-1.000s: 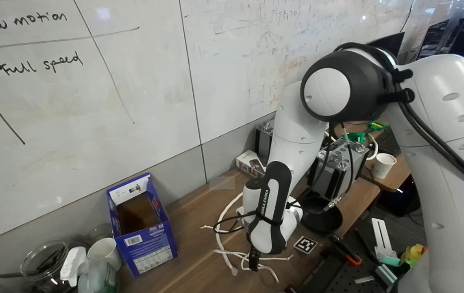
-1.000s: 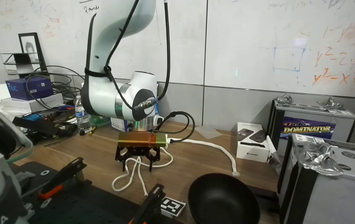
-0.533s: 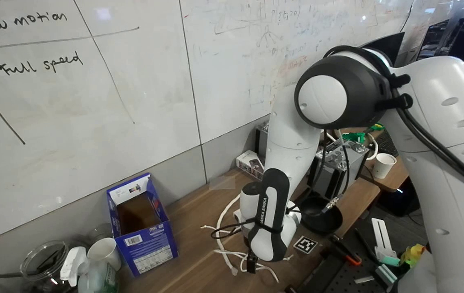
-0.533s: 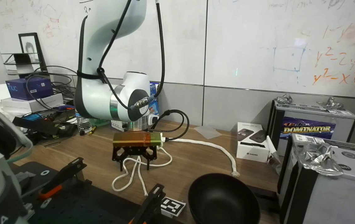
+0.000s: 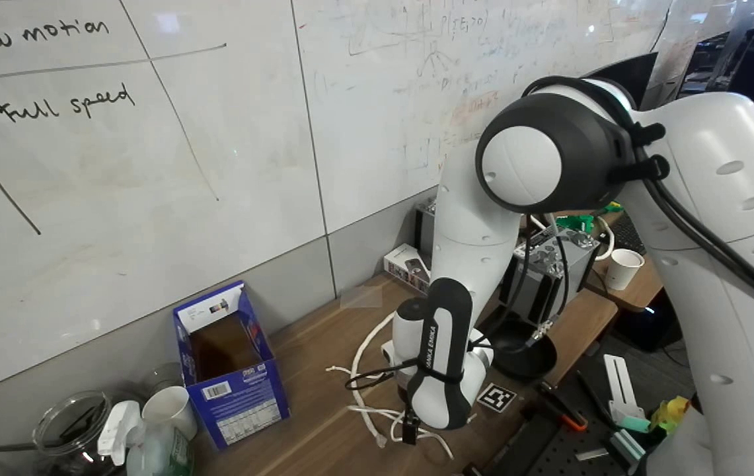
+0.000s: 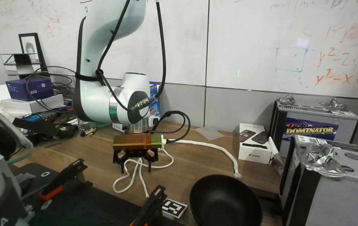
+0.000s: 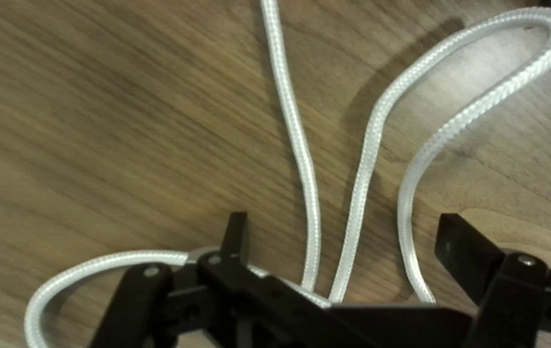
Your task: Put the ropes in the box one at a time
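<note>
A thin white rope (image 7: 371, 145) lies looped on the table, with several of its strands passing under and between my fingers in the wrist view; whether they all belong to one rope I cannot tell. My gripper (image 6: 136, 170) points down over this tangle, open, its jaws wide apart and holding nothing. A thicker white rope (image 6: 213, 145) curves across the table behind and to the side, partly covered by the arm in an exterior view. The blue box (image 5: 238, 406) stands with its top open near the wall; in an exterior view the arm hides most of it.
A black bowl (image 6: 226, 201) and a printed marker (image 6: 174, 207) sit near the ropes. Close to the box are a white cup (image 5: 170, 408), a glass jar (image 5: 73, 420) and a spray bottle (image 5: 158, 456). A white phone carton (image 6: 254, 153) and grey devices (image 6: 339, 185) stand at the side.
The arm has shifted a short way sideways over the thin rope, leftward in an exterior view, and has nearly stopped in the last half second. Ropes and box have not moved; the gripper has stayed open.
</note>
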Robot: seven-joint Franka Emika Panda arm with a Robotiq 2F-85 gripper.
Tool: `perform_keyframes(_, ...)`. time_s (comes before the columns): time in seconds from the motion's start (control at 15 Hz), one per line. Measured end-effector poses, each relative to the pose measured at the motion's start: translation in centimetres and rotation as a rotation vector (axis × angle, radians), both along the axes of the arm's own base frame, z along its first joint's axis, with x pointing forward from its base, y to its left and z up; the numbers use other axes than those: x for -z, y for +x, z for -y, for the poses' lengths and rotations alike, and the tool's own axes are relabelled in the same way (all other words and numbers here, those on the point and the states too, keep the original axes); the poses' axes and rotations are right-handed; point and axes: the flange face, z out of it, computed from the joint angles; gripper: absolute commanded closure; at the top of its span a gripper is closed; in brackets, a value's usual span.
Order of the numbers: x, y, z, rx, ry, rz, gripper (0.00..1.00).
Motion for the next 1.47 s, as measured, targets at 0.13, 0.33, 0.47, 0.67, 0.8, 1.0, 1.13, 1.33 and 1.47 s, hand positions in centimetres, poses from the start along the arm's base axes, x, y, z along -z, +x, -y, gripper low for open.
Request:
perform_keyframes(0.13,0.0,-0.2,0.1,-0.002,-0.006,0.006,0.00)
perform_keyframes(0.33,0.1,-0.5,0.1,-0.006,-0.016,0.015,0.00)
perform_keyframes(0.47,0.1,-0.7,0.0,-0.010,-0.027,0.022,0.00)
perform_keyframes(0.67,0.1,-1.0,-0.3,-0.019,-0.039,0.036,0.00)
perform_keyframes(0.8,0.1,-1.2,-0.6,-0.024,-0.046,0.041,0.00)
perform_keyframes(1.0,0.1,-1.5,-0.8,-0.027,-0.051,0.043,0.00)
perform_keyframes(1.13,0.1,-1.5,-0.8,-0.024,-0.052,0.042,0.00)
perform_keyframes(1.33,0.2,-1.6,-0.7,-0.020,-0.053,0.041,0.34)
perform_keyframes(1.47,0.2,-1.6,-0.6,-0.016,-0.053,0.040,0.51)
